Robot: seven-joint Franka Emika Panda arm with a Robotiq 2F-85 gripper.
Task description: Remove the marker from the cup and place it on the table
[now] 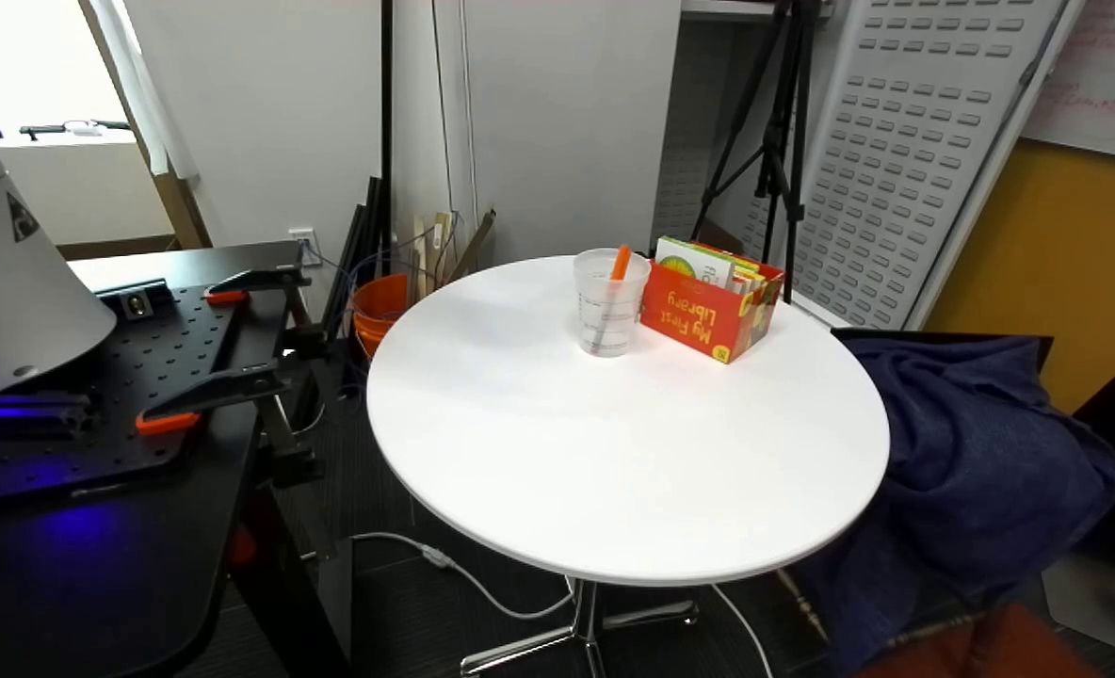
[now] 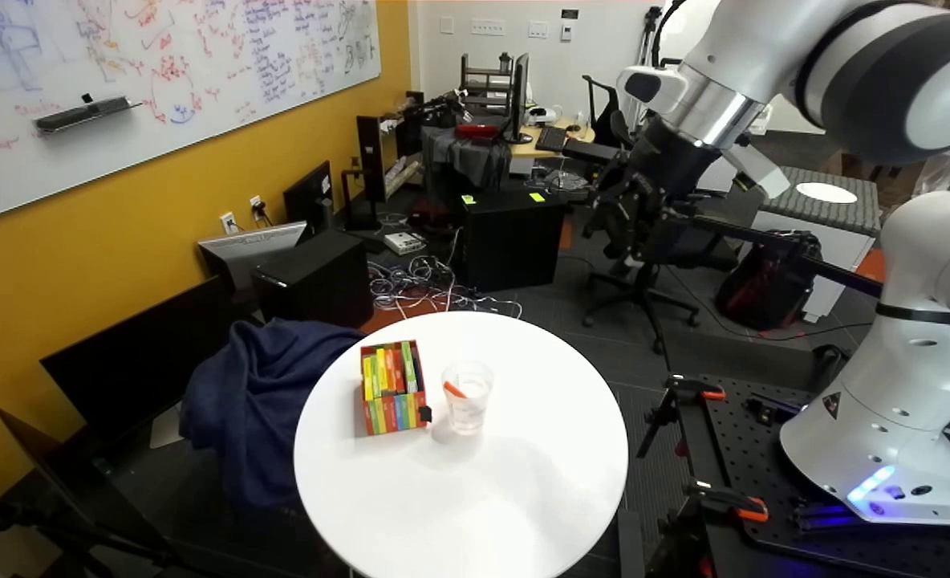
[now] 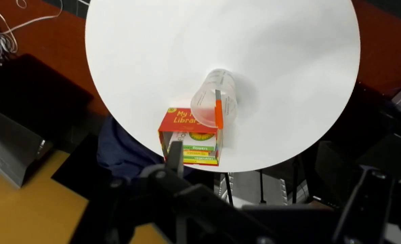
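Marker (image 3: 219,110) leaning inside the cup (image 1: 625,313) on the table (image 1: 567,452), gripper (image 3: 275,157) empty, jaws spread wide — and here's the danger: an off-centre descent could clip the cup's rim, toppling it against the box (image 1: 686,315)

- A marker (image 1: 621,262), thin and stick-like, is leaned at a slant inside a cup (image 1: 631,306); its orange end is raised to the rim, and its greyish lower length is seen through the wall.
- The cup, of see-through plastic printed with fine marks, is stood upright on a table (image 1: 567,452), well in from the edge.
- The table, round and white, is borne on a shiny metal pedestal.
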